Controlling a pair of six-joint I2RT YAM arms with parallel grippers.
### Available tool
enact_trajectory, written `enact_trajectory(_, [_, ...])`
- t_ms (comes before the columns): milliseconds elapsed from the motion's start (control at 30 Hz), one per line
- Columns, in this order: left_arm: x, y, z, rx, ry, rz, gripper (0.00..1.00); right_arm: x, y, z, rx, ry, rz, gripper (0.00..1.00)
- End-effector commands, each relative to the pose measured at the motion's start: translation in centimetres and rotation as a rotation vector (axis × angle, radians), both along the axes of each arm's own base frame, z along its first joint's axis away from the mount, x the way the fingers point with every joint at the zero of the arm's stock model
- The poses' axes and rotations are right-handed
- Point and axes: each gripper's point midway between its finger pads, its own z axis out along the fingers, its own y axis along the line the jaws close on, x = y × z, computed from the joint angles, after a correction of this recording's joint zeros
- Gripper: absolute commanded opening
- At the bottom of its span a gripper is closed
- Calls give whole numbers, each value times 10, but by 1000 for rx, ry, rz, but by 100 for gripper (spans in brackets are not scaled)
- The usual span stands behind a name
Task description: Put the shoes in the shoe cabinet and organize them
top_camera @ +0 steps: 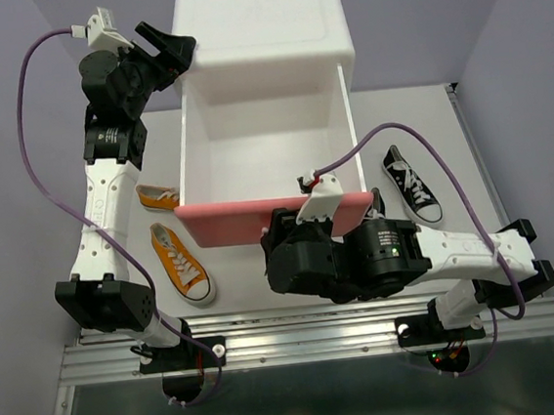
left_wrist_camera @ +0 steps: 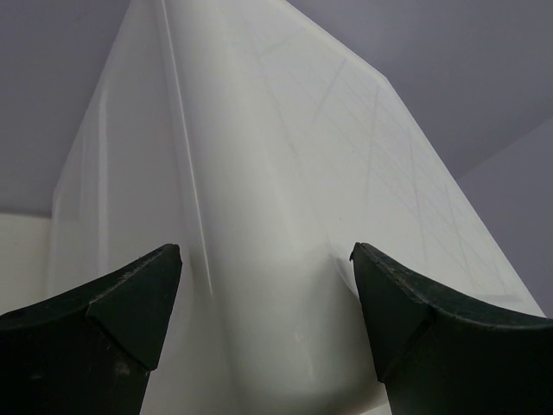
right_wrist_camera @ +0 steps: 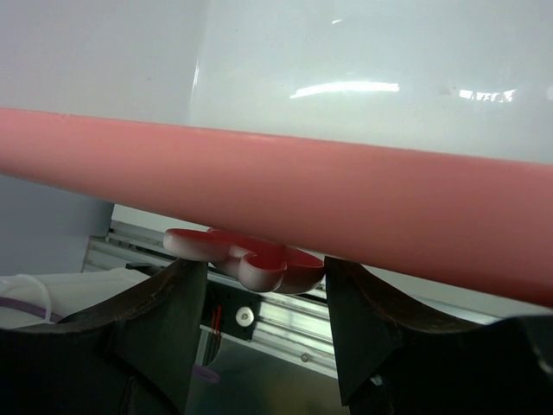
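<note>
The white shoe cabinet [top_camera: 259,23] stands at the back, with one drawer [top_camera: 267,159] pulled out, its inside bare and its pink front [top_camera: 229,222] facing me. My right gripper [right_wrist_camera: 266,264] is shut on the bunny-shaped knob [right_wrist_camera: 259,259] under that front. My left gripper [top_camera: 176,50] is open, with the cabinet's upper left corner [left_wrist_camera: 276,216] between its fingers. Two orange shoes [top_camera: 158,196] [top_camera: 179,263] lie left of the drawer. One black shoe [top_camera: 410,185] lies to its right. The second black shoe is not clearly in view.
The right arm's wrist [top_camera: 341,260] covers the table just in front of the drawer. A metal rail [top_camera: 309,337] runs along the near table edge. Purple walls close in both sides.
</note>
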Motion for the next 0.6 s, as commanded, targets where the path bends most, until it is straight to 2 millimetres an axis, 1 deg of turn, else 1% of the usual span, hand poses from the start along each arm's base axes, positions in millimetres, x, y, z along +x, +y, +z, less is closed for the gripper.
enact_trajectory(0, [14,4,-74,90,203,23,90,-25,-18,-2,27,114,33,1])
enact_trajectory(33, [15,4,-73,89,200,23,90,-25,-19,0,23,110,43,1])
enact_trajectory(133, [16,5,-73,94,203,26,90,-29,-11,7,31,99,96,1])
enact_trajectory(167, [17,4,-75,95,206,26,90,-29,-9,10,46,97,104,6])
enact_trajectory(233, [17,4,-76,95,209,25,90,-29,-10,13,56,98,105,28])
enact_trajectory(300, [17,5,-75,94,209,27,90,-29,-16,16,86,107,92,39])
enact_trajectory(333, [16,5,-75,94,209,27,90,-29,-17,17,93,110,89,49])
enact_trajectory(367, [15,5,-74,92,208,29,90,-29,-19,13,88,111,87,63])
enact_trajectory(433, [15,5,-73,90,207,30,90,-29,-19,14,95,111,95,71])
enact_trajectory(467, [14,6,-70,91,201,32,90,-29,-21,14,90,112,94,81])
enact_trajectory(567, [12,5,-70,92,202,32,90,-34,-14,10,54,109,142,100])
